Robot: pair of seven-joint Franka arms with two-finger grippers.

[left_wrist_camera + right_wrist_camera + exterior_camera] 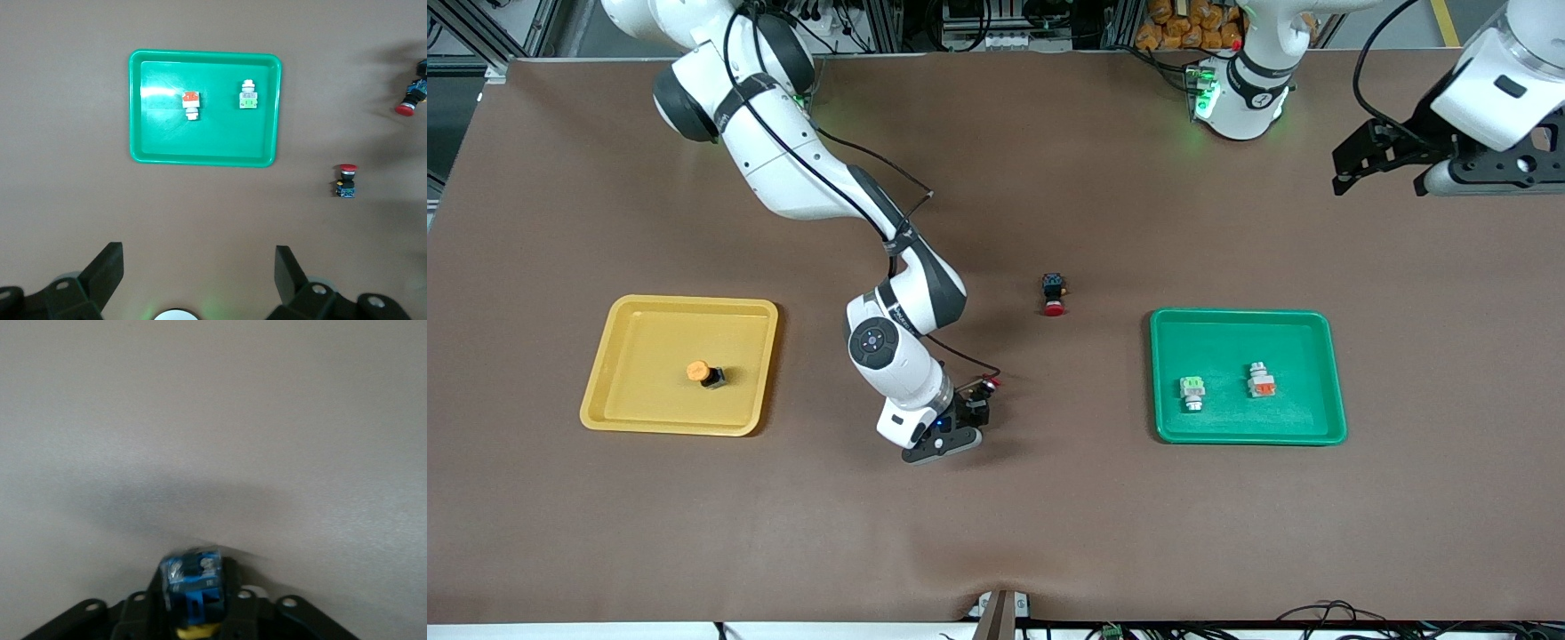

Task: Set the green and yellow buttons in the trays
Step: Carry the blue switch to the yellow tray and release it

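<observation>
Three of four buttons look sorted. One yellow-capped button (pixel 703 373) sits in the yellow tray (pixel 618 356). The green-block button (pixel 1192 391) and orange-block button (pixel 1261 380) lie side by side in the green tray (pixel 1325 373), so that end looks finished.

Right hand (pixel 971 413) is low over bare tabletop (pixel 1049 516) between the two trays, clamped on the fourth button (pixel 192 577). The right wrist view shows its blue terminal end pointing away from the hand and a sliver of yellow cap back toward the palm. Gripping across the body makes sense, since the round cap would slip.

Judgement: the step in hand is carrying it to the yellow tray, which lies toward the right arm's end of the tabletop, well apart from the hand.

Red-capped button (pixel 989 384) lies just beside the right hand; can't tell whether it touches. A second red-capped button (pixel 1055 296) lies farther from the front camera. Neither belongs in a tray, so both stay put.

Left hand (pixel 1378 182) is spread wide, up over the left arm's end of the tabletop, waiting clear of the green tray.
</observation>
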